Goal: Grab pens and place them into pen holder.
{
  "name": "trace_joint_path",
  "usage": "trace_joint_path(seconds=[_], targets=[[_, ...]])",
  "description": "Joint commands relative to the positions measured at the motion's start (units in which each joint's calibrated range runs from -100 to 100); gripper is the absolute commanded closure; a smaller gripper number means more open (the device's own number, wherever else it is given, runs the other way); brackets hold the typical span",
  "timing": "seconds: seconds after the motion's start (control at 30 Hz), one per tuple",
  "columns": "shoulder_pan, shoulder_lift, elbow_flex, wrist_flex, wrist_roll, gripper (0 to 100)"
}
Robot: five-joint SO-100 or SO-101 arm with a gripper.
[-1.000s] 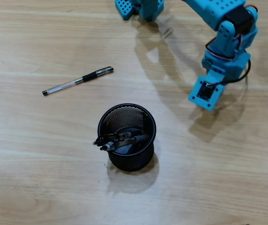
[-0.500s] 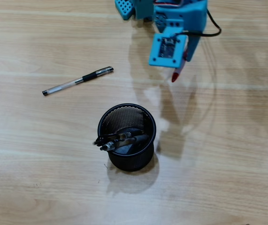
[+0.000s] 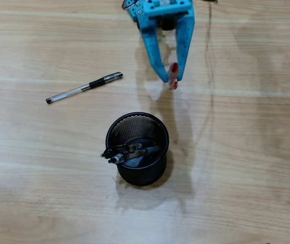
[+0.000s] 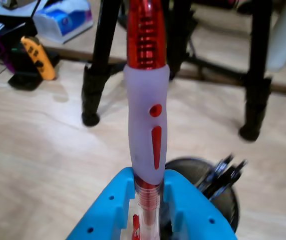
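Currently the gripper (image 3: 171,81) is clamped on the red pen (image 4: 147,100), which stands upright between its jaws. The pen holder (image 3: 161,130) lies just ahead of the fingertips; the operator should centre the pen over its opening before releasing, clear of the pens (image 3: 129,151) leaning inside.

Claw (image 3: 171,80) grips red pen (image 3: 173,81) near pen holder (image 3: 161,129).

In the overhead view the pen holder (image 3: 137,148) stood mid-counter (image 3: 246,173) with two pens (image 3: 129,151) leaning inside. Another pen (image 3: 84,87) lay on the counter up-left of it. Up-right of the holder, the pincer (image 3: 172,80) clasped a fourth pen (image 3: 173,77).
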State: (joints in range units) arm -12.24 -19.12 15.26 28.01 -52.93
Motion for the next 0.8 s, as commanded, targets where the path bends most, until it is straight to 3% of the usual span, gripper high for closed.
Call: trace_joint_path(seconds=[0.0,0.3,0.7,0.77], targets=[[1.68,1.92,-0.60,-9.47,2.93,98],[3.51,11.18,-0.15,-24.32,4.65,98],[5.52,16.44,2.84,-25.69,4.23,98],[5.52,16.44,3.74,-25.69,4.23,93]])
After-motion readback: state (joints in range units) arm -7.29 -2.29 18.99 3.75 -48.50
